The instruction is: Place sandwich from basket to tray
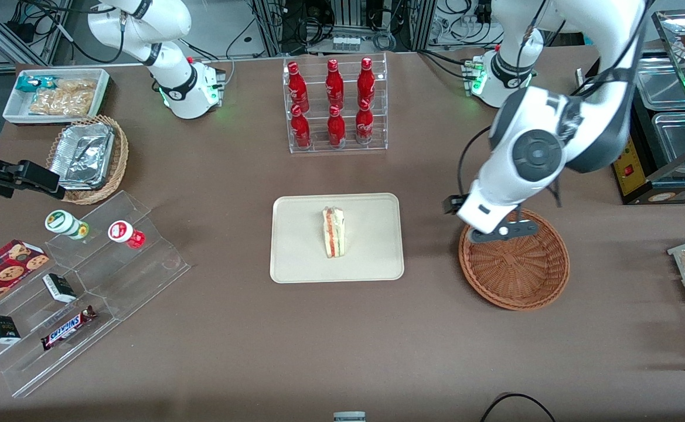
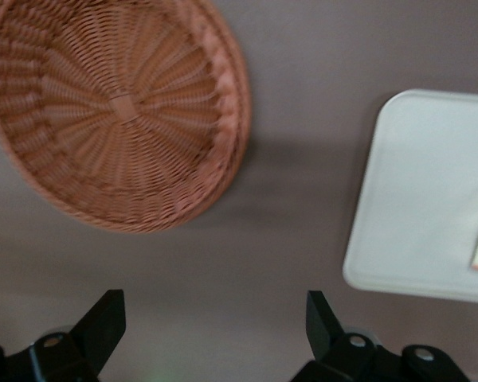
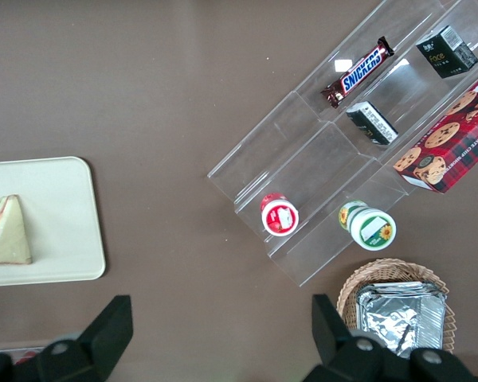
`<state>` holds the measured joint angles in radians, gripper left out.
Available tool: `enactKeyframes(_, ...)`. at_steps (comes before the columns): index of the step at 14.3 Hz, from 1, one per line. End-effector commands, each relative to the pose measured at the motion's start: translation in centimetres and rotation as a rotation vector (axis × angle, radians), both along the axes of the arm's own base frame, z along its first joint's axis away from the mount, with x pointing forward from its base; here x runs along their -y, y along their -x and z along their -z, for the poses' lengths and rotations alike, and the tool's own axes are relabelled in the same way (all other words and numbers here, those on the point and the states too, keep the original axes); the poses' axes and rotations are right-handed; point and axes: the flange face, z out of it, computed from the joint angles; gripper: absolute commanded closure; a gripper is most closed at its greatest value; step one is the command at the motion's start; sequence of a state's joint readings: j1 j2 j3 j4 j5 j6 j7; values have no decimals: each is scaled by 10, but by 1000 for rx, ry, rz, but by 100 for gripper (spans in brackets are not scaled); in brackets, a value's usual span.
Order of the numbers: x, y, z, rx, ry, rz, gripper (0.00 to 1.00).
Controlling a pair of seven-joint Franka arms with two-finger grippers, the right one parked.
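jaws of your gripper [image 2: 215, 338] stand wide and bare above the basket's [image 1: 515, 266] rim; the sandwich [image 1: 334, 232] lies on the tray [image 1: 295, 258]. placement looks done, so just lift clear.

1. One sandwich [image 1: 334, 232] lies on one tray [image 1: 295, 264].
2. One reddish-brown basket [image 1: 518, 278] holds nothing.
3. One working gripper [image 2: 215, 330] hangs above the table between basket and tray, its two fingers spread wide.
4. Six red bottles [image 1: 334, 79] stand in one clear rack [image 1: 337, 145].
5. Two small lidded cups [image 1: 67, 223] sit on one clear stepped stand [image 1: 143, 269].
6. One Snickers bar [image 1: 67, 328] lies there.
7. Two small dark boxes [image 1: 58, 287] sit there too.
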<state>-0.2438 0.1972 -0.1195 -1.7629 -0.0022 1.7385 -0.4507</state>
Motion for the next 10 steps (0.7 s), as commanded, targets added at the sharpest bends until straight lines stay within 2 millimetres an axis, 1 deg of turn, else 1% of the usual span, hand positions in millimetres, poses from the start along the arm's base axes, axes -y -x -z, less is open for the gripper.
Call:
enactKeyframes(1, -47, 15, -35, -22, 22, 51, 0)
enactKeyframes(2, -70, 16, -48, -23, 29, 52, 0)
enactKeyframes(3, -84, 19, -57, -35, 33, 63, 0)
enactKeyframes(5, -111, 25, -81, -26, 49, 102, 0)
enactKeyframes(7, -124, 35, -102, -12, 59, 145, 0)
enactKeyframes(8, -131, 37, -110, 3, 57, 137, 0)
enactKeyframes(10, -139, 36, -130, 45, 53, 127, 0)
